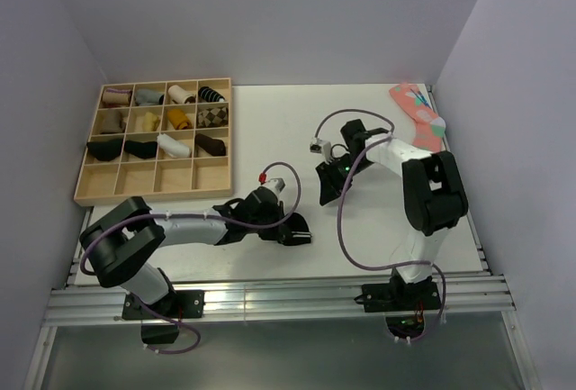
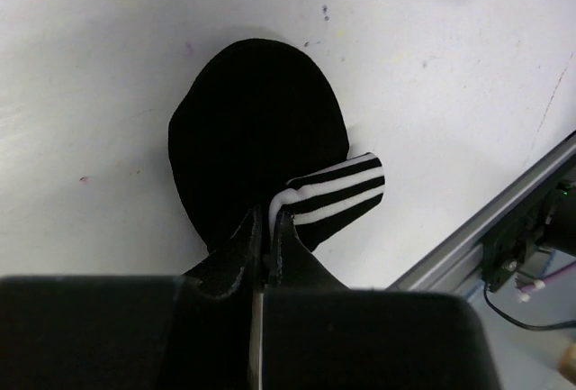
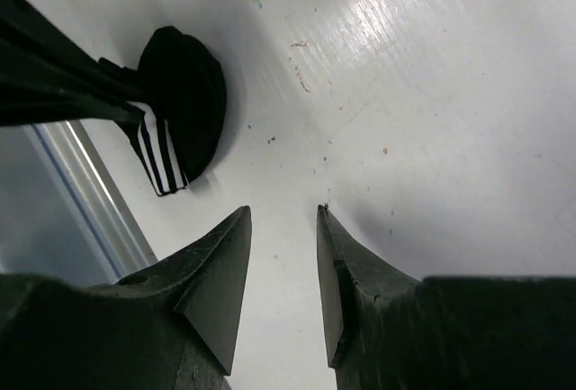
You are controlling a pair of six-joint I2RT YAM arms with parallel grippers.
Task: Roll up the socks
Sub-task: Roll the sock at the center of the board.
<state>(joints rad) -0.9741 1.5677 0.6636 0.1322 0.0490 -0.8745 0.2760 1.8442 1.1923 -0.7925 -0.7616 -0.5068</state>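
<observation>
A black sock (image 2: 256,129) with white stripes at the cuff (image 2: 346,187) lies bunched on the white table near the front edge. My left gripper (image 2: 267,221) is shut on it, pinching the fabric right at the striped cuff. From above, that gripper (image 1: 290,228) and the sock (image 1: 303,231) sit just behind the rail. My right gripper (image 3: 283,212) hovers open over bare table, nothing between its fingers; the sock (image 3: 184,88) lies ahead and to its left. In the top view the right gripper (image 1: 326,194) is a little behind and to the right of the sock.
A wooden compartment tray (image 1: 88,174) at the back left holds several rolled socks of other colours. A pink patterned sock (image 1: 416,113) lies at the back right corner. An aluminium rail (image 1: 270,295) runs along the table's front edge, close to the sock.
</observation>
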